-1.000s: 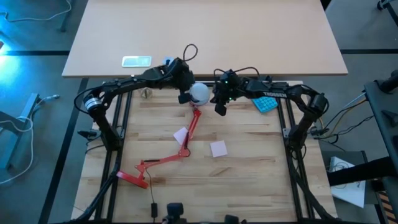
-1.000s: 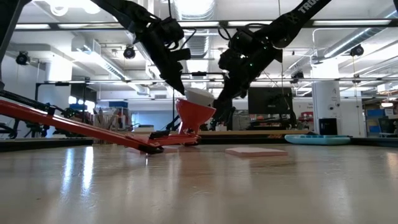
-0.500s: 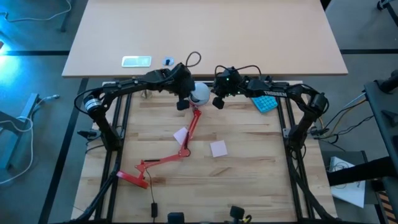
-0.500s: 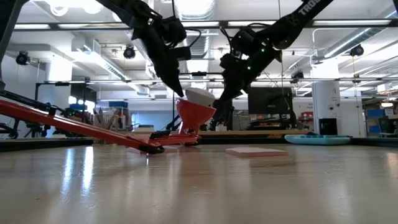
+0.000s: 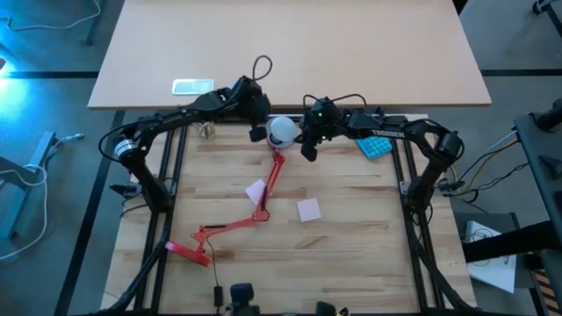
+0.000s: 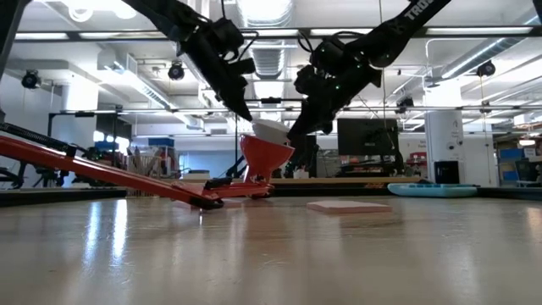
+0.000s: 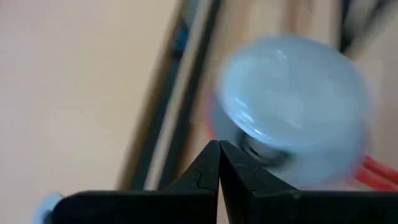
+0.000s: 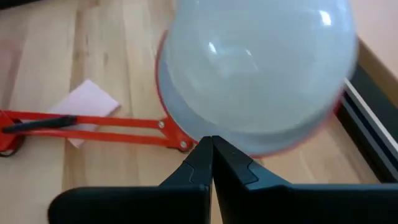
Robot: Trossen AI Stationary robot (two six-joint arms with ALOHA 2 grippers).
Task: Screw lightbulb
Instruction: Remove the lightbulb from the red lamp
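A wooden bench (image 5: 351, 254) carried a red desk lamp (image 5: 263, 197) lying folded across it, and everything is placed here relative to that lamp. Nearest the viewer's edge sat the lamp's flat base, with its jointed red arm running away toward the far side of the bench. Two pink sticky notes (image 5: 308, 209) lay flat just beside the middle of that arm, one touching it and one slightly apart.

At the far end of the lamp arm, the round white-lined shade (image 6: 264, 154) opened upward, with a white rounded surface showing in its mouth. Whether that was the lightbulb (image 5: 281, 129) seated in the socket or only the shade lining could not be told for certain; no separate bulb lay anywhere else on the bench, so it was probably in the shade.

The left gripper (image 5: 257, 134) hung close over the shade on one side, its fingers (image 7: 205, 171) pressed together with nothing between them. The right gripper (image 5: 308, 151) hung close on the opposite side, fingers (image 8: 199, 162) likewise clenched and empty. Flanking the shade this way probably let one arm steady the lamp while the other worked the bulb.

To the right of the lamp head, a blue gridded object (image 5: 373, 146) rested near the bench's far edge.
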